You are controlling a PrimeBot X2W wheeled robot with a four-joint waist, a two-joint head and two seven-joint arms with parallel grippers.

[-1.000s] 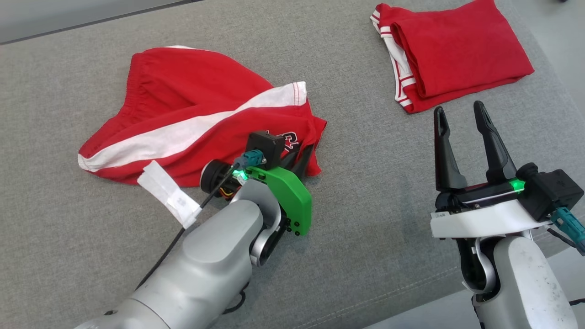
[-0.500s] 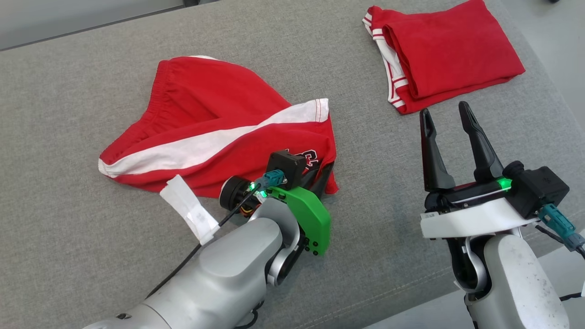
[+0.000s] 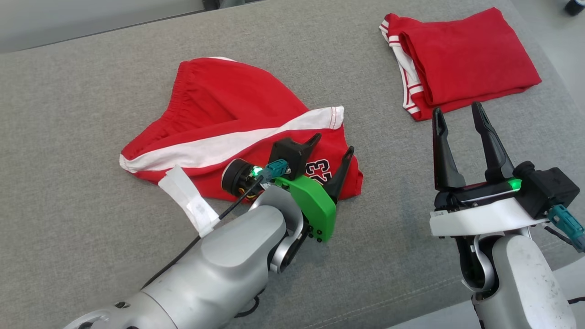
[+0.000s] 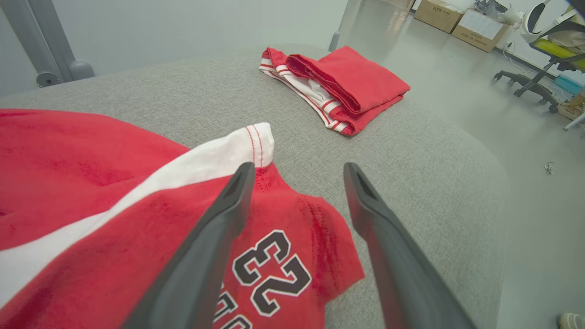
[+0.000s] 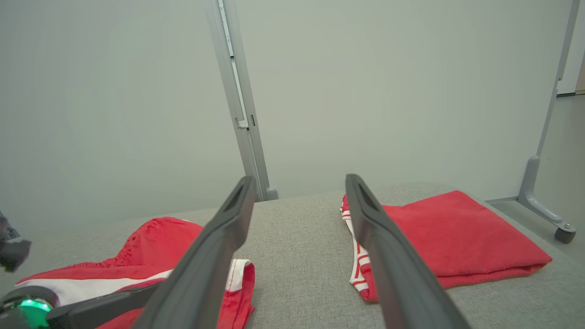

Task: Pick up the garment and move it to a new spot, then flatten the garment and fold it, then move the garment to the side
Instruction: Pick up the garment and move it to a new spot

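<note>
Red shorts point(image 3: 237, 123) rumpled at centre of grey surface point(image 3: 91, 91), apparently at new spot. Left gripper point(image 3: 333, 142) released above them; right gripper point(image 3: 457, 108) spread, empty. Flattening, folding, moving aside yet to come.

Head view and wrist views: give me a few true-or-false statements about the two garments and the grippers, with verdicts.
1. The left gripper is open over the red shorts. True.
2. The red shorts, printed with the number 23, are neatly folded. False: they lie spread out and rumpled; the folded red garment is the other one, farther away on the right.
3. The right gripper is shut on the folded red garment. False: its jaws are open and hold nothing.
4. A white tag is attached to the left arm's cable. True.
5. The two garments overlap. False: bare grey surface separates them.
</note>
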